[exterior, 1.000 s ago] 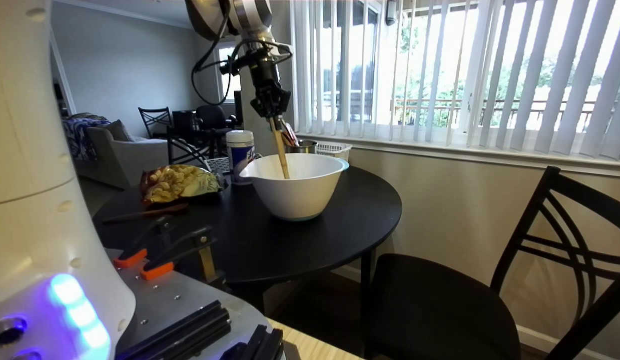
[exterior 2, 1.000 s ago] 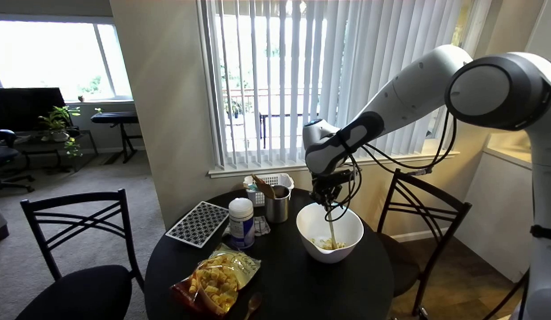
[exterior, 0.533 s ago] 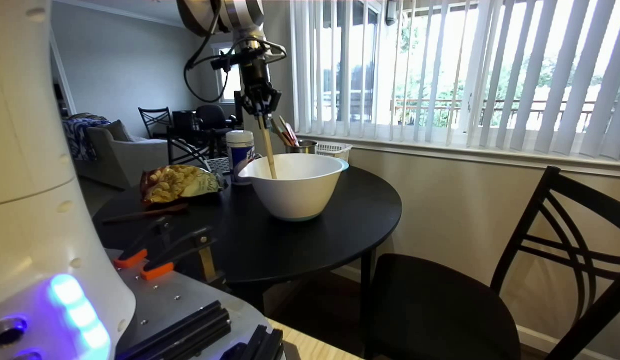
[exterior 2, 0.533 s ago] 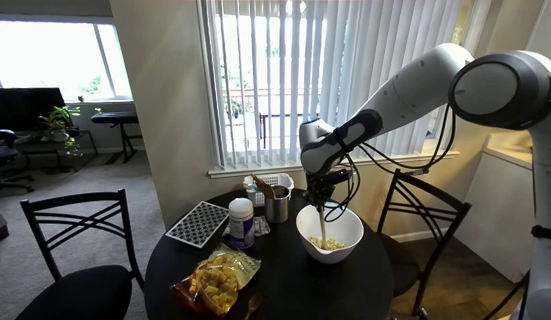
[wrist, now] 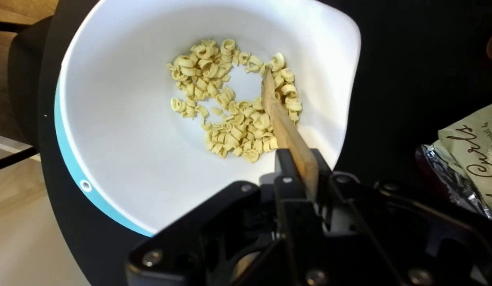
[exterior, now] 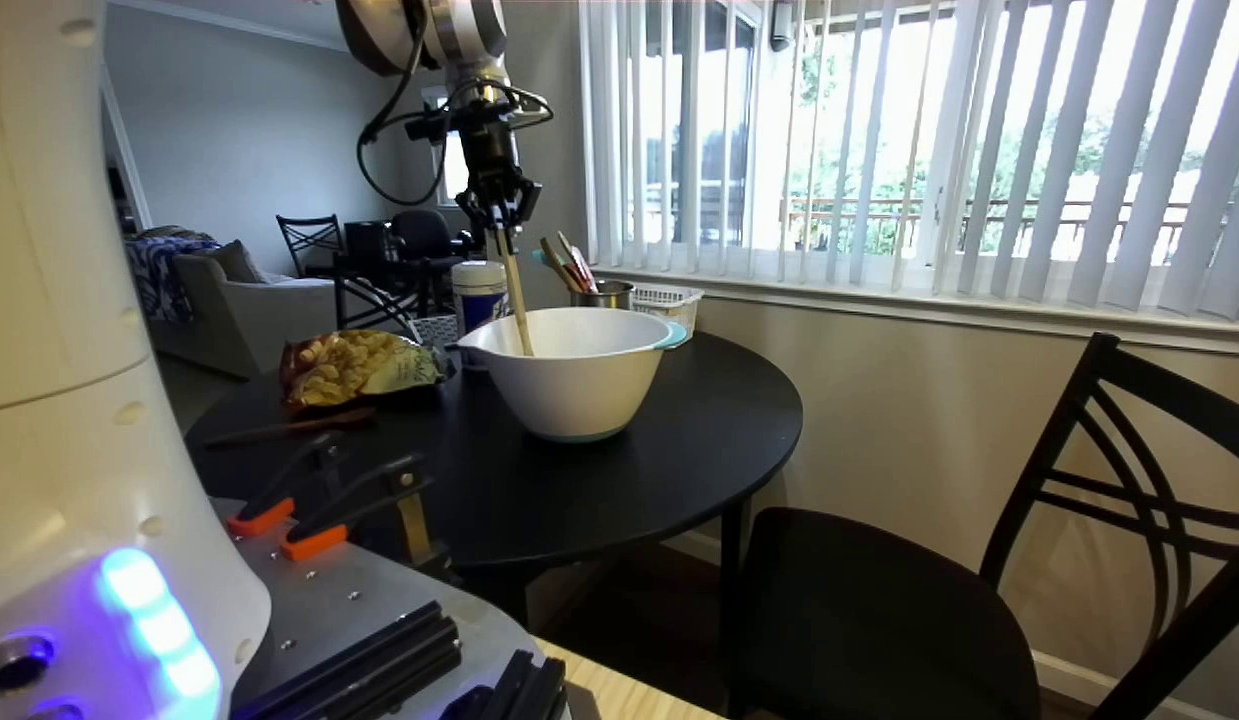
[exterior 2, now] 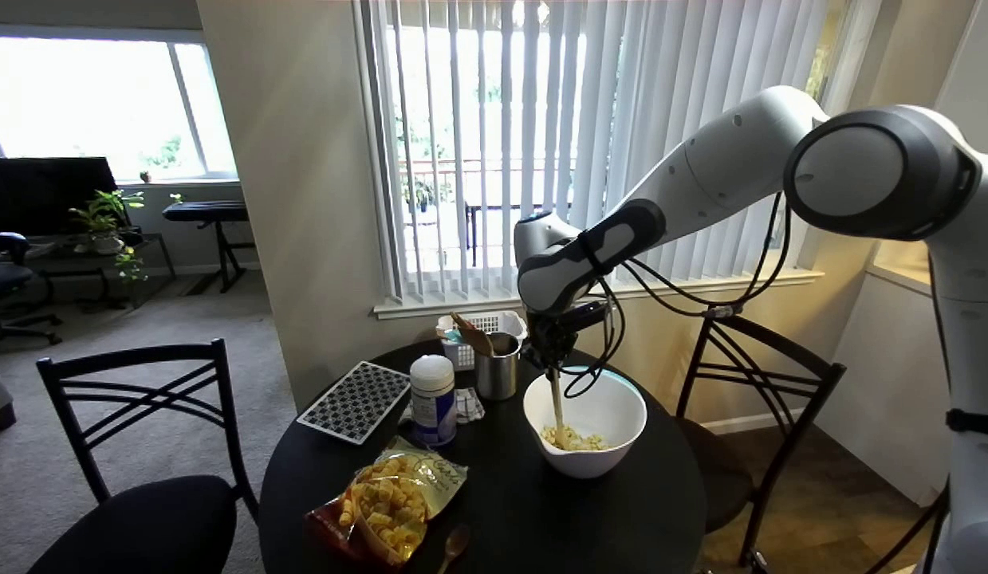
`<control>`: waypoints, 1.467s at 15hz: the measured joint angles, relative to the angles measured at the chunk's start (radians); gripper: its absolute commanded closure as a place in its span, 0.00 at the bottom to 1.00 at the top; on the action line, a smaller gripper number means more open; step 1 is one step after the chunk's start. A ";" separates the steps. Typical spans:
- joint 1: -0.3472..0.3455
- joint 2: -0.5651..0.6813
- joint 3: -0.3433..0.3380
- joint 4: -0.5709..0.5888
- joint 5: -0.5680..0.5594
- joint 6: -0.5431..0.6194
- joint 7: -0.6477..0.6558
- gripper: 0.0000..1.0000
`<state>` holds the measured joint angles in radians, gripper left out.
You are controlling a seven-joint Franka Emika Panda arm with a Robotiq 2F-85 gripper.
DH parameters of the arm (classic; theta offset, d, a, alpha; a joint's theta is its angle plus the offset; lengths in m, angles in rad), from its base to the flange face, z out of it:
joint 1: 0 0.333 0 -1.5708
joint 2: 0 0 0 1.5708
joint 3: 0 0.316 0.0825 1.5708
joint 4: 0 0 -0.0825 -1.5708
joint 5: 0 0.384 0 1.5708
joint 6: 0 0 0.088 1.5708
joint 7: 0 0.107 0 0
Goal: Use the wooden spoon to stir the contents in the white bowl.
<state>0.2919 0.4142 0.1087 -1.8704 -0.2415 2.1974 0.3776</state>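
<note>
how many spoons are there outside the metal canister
2: the wooden spoon, held in the gripper with its lower end in the white bowl, and a brown spoon lying on the table beside the bag. Others could be hidden from view.

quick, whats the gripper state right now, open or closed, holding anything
Gripper: closed, holding the long thin light-brown wooden spoon, whose lower end is inside the large round white bowl.

The wide white bowl (exterior: 579,390) stands upright on the dark surface (exterior: 714,430), and I see pale curled pieces (wrist: 238,133) across its bottom; the long wooden spoon (wrist: 284,125) slants in, tip among them.
</note>
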 measured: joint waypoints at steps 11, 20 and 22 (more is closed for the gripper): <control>0.052 0.115 -0.030 0.177 -0.025 -0.048 0.006 0.97; 0.053 0.165 -0.070 0.255 -0.020 -0.035 0.117 0.97; 0.053 0.173 -0.083 0.268 -0.020 -0.031 0.138 0.97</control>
<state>0.3446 0.5876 0.0261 -1.6026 -0.2618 2.1665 0.5159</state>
